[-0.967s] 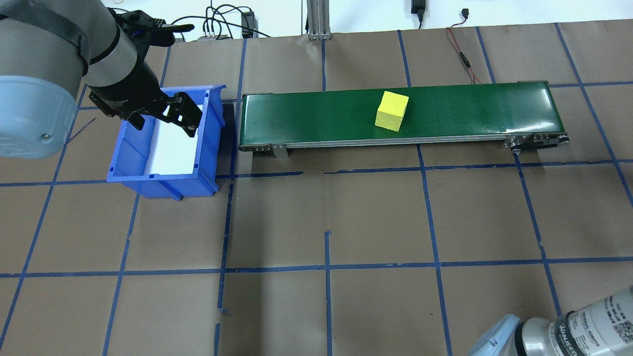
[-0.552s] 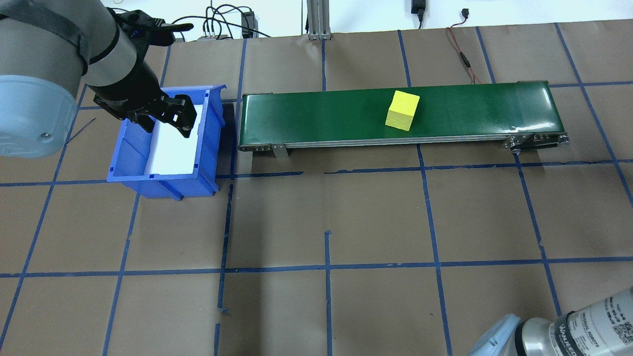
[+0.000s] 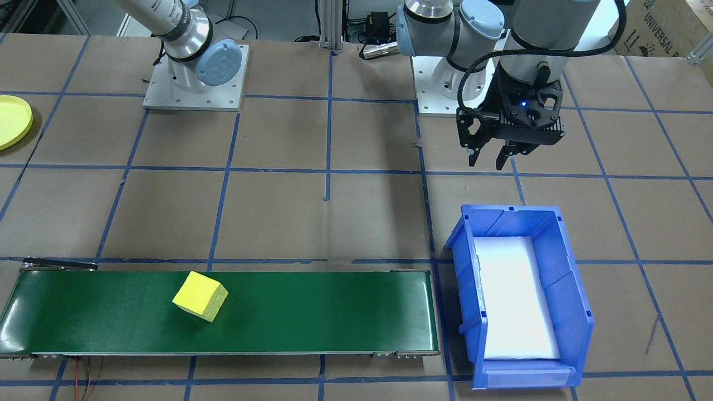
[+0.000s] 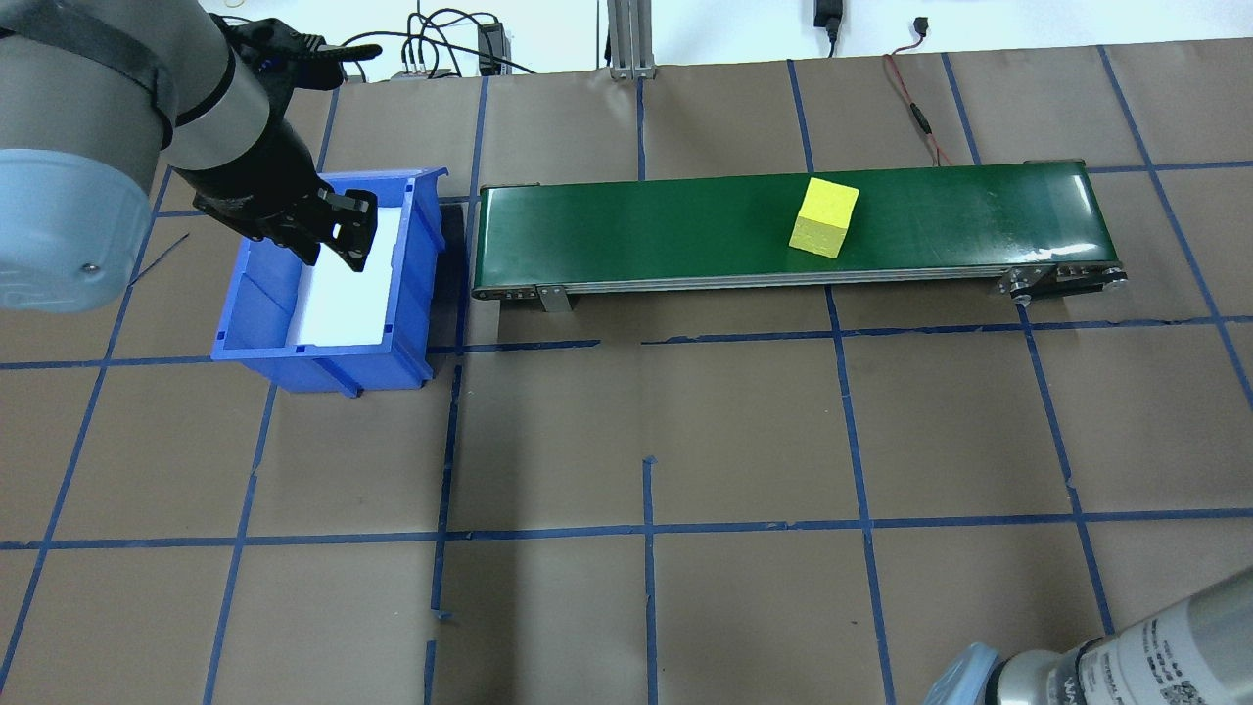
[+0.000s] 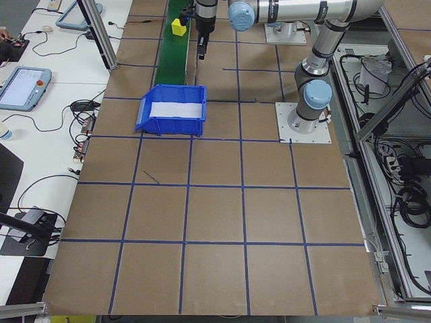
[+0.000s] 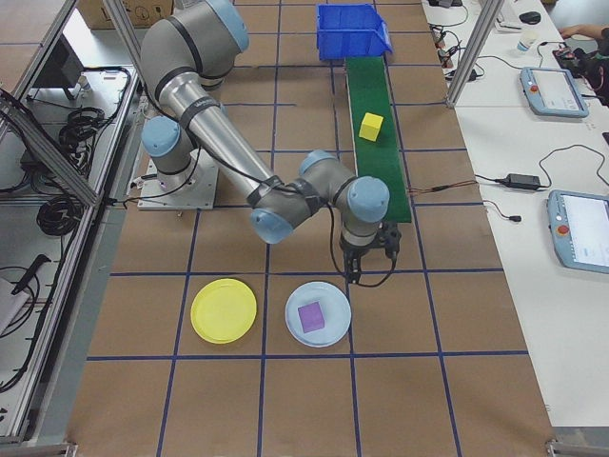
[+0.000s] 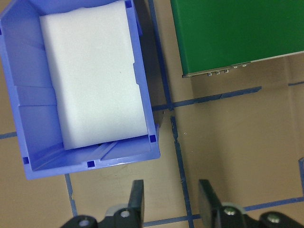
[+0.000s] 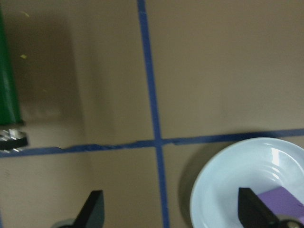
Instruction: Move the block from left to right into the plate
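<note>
Fingers of the right gripper (image 8: pixel 168 213) are standing spread and empty beside the green conveyor belt's (image 4: pixel 783 227) end. Timing is mattering: the yellow foam cube (image 4: pixel 824 217) is sitting mid-belt, so closing squarely across flat faces should precede carrying it to the round yellow plate (image 6: pixel 224 310). Left gripper (image 7: pixel 168 202) is hanging parted, empty, near the blue plastic bin (image 7: pixel 28 137).

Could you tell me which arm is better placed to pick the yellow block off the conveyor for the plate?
The right. Its open gripper hangs by the belt's end, towards which the yellow block lies, with the yellow plate beyond the white one. The left gripper hovers empty near the blue bin.
</note>
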Tool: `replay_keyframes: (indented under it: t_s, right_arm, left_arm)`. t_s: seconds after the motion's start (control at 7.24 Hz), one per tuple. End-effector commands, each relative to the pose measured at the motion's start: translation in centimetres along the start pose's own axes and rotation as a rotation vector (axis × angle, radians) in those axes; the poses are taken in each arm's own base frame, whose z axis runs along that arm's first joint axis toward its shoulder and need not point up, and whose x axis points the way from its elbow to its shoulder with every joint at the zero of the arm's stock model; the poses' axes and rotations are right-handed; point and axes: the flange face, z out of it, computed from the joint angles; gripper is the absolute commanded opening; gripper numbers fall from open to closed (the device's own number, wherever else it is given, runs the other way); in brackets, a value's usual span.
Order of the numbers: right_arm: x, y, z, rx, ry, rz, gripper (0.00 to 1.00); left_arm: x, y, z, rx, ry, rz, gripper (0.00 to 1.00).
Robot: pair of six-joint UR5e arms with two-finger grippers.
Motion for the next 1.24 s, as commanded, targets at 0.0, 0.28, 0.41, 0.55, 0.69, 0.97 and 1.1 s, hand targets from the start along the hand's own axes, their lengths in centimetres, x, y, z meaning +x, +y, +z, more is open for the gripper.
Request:
replay_keyframes:
  t_s: [0.0,0.28,0.41,0.55,0.69,0.97,1.1]
  right_arm:
    - [-13.1,-4.1,-1.1,0.022,-0.047,0.104,1.00]
    - [-22.6,-5.3,-2.1,0.039,-0.077,0.147,1.00]
    - [-25.1,-5.4,-2.2,0.034,-0.081,0.190,1.00]
    - [-27.4,-5.5,-2.1,0.031,-0.083,0.205,1.00]
    - [-29.5,-5.8,-1.6,0.030,-0.117,0.230,1.00]
    - [-32.6,-6.2,-0.1,0.001,-0.183,0.298,0.99]
    - [-33.3,-6.3,0.5,-0.012,-0.184,0.308,0.99]
  left_arm:
    - [0.0,0.1,0.0,-0.005,-0.004,-0.011,0.21]
    - [0.0,0.4,0.0,-0.023,0.001,-0.012,0.15]
    - [0.0,0.4,0.0,-0.023,0.003,-0.012,0.15]
    - [0.0,0.4,0.0,-0.023,0.003,-0.012,0.15]
    - [0.1,0.4,-0.1,-0.023,0.003,-0.010,0.17]
    - [0.1,0.4,0.1,-0.026,0.000,-0.007,0.33]
    - [0.1,0.3,0.1,-0.026,0.003,-0.003,0.35]
